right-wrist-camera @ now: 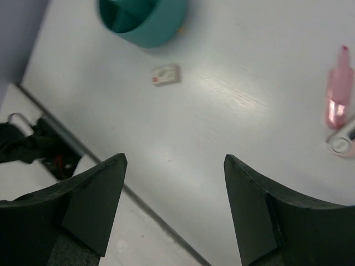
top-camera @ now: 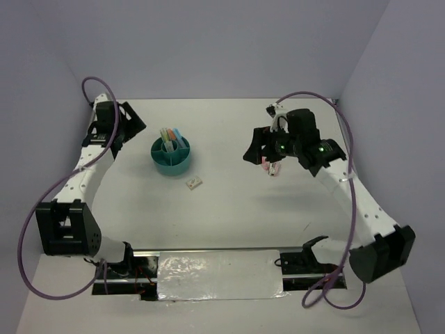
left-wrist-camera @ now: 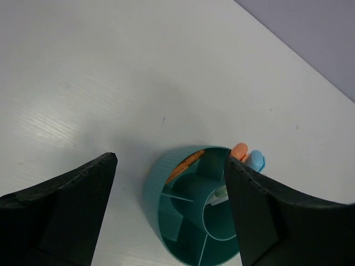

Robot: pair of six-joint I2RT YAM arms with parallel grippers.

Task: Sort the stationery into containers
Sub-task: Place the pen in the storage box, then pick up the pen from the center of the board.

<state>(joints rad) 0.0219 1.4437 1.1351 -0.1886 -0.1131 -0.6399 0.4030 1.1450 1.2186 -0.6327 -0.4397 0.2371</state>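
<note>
Top external, left fingers (left-wrist-camera: 61,216), right fingers (right-wrist-camera: 83,210) wide (empty), tan piece (top-camera: 194,183) near organizer (top-camera: 172,168) — pink marker (right-wrist-camera: 339,91) apart.

left gripper (left-wrist-camera: 171,162): jaws wide apart; right gripper (right-wrist-camera: 175,160): jaws wide apart

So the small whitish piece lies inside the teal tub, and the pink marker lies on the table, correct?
No. The whitish piece lies on the table, apart from the teal tub; the top view shows it. The pink marker is right.
</note>
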